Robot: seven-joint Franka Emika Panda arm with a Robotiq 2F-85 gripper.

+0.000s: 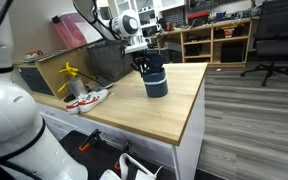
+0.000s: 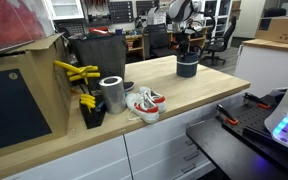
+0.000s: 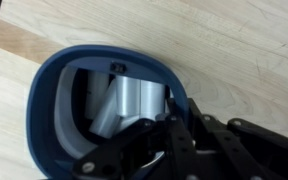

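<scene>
Hand (image 1: 144,67) is directly over the blue cup (image 1: 156,84) on the table (image 1: 179,118), clenched on the cup's rim, one finger inside the wall and one outside.

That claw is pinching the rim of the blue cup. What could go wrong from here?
The gripper seems to pinch only one side of the rim of the blue cup, so the cup might tilt or slip if lifted. A tilt could tip the silver cylinders inside it out onto the wooden table.

End effector (image 2: 187,52) clasps dark cup (image 2: 188,68) on counter (image 2: 174,97).
</scene>
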